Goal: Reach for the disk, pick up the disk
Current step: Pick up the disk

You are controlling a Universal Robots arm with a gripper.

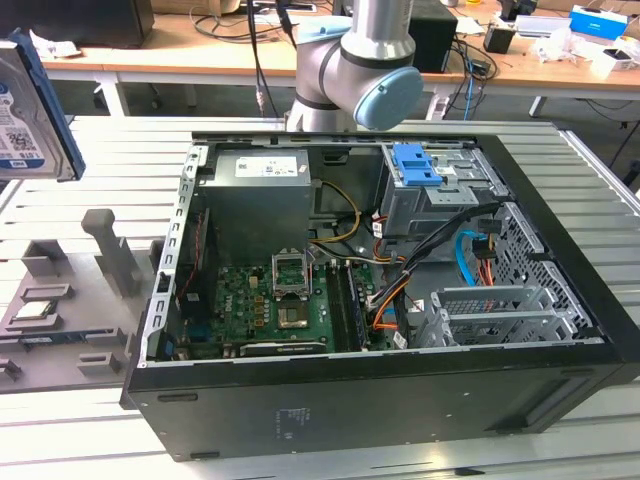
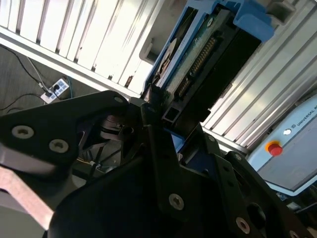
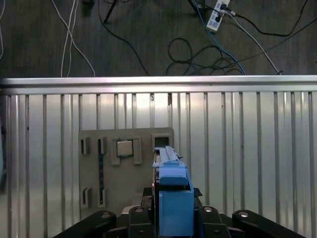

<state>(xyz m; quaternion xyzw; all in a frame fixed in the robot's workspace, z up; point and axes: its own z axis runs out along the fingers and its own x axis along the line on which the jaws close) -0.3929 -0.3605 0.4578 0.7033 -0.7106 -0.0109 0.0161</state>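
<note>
Pincer [image 3: 173, 192] body, black, sits closest in both wrist views, jaws clamped on the disk [image 3: 174, 210], one finger on each side of it. First wrist view looks straight down the disk's edge: blue rail on top, grey metal end past it. Below it lies a grey fixture [image 3: 130, 184] with slots, a small square chip [image 3: 124, 148] seated in one of them, all on the slatted metal worktop [image 3: 247, 163]. Past the worktop edge there is dark floor with loose cables and a power strip [image 3: 216, 14]. Second wrist view shows the disk [image 2: 208, 54] edge-on, with connector pins, a dark underside and the blue rail, pinched at its near end by the black fingers [image 2: 154, 126]; a red button [image 2: 274, 148] sits on a pale box nearby. Exterior view: disk [image 1: 25, 110] is up in the air at the exterior view's left edge, label facing the camera, well clear of the fixture [image 1: 60, 320] under it and apart from the worktop [image 1: 110, 150]. Open PC case [image 1: 380, 400] lies on its side mid-frame, motherboard [image 1: 270, 300] exposed and a blue latch [image 1: 415, 165] on the drive cage. Arm [image 1: 360, 60] stands behind the case.
</note>
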